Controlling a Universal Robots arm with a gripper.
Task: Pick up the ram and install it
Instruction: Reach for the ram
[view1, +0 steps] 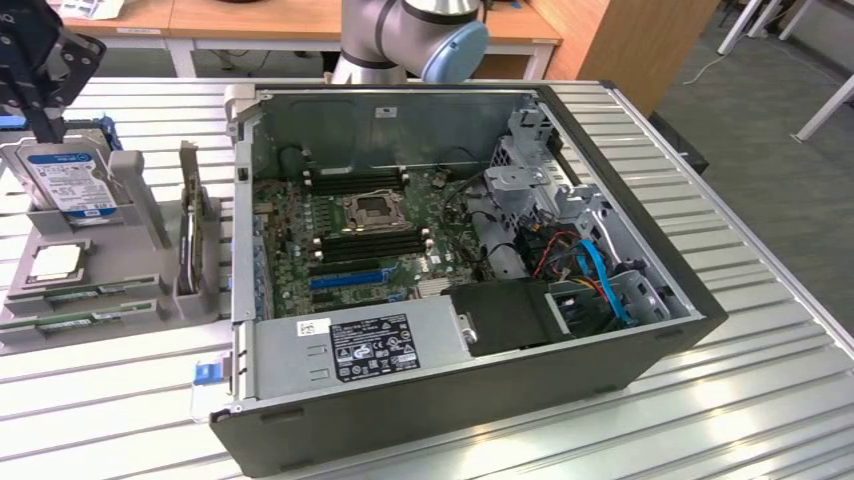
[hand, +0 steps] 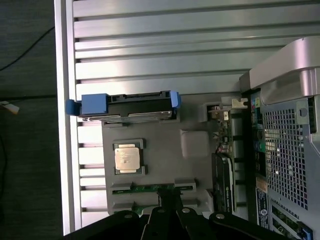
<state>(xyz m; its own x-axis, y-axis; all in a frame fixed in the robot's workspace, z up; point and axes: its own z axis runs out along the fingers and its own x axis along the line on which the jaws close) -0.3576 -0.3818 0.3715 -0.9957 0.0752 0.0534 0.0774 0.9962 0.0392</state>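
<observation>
While the hand (view1: 50, 128) hangs shut and empty over the holder (view1: 140, 175) at the exterior view's left, your ram (view1: 100, 292) lies flat in a slot at the holder's near end, just in front of the processor (view1: 56, 262). A second stick (view1: 64, 323) lies in the next slot, closer to the camera. The hand's tips sit against the top edge of the drive (view1: 67, 180) in this picture, and you cannot tell from here whether they touch it. The drive stands upright at the holder's far end, and a card (view1: 191, 230) stands on edge between the holder and the case (view1: 467, 420). The case lies open on the desk (view1: 747, 420), with the motherboard (view1: 347, 230) exposed and the power supply (view1: 374, 345) along its near side. The arm (view1: 400, 40) rises behind the case.

From the wrist view, you look down onto the holder (hand: 165, 150) on the slatted desk (hand: 150, 45). The hand (hand: 167, 196) has its fingers pressed together with nothing between them, and their tips overlap the ram (hand: 145, 189) in the picture. You cannot judge contact from here. The ram sits seated in its slot, with the second stick (hand: 131, 205) in the slot beside it. The processor (hand: 129, 159) sits between the ram and the drive (hand: 125, 106). The card (hand: 223, 185) stands between the holder and the case (hand: 287, 130).
</observation>
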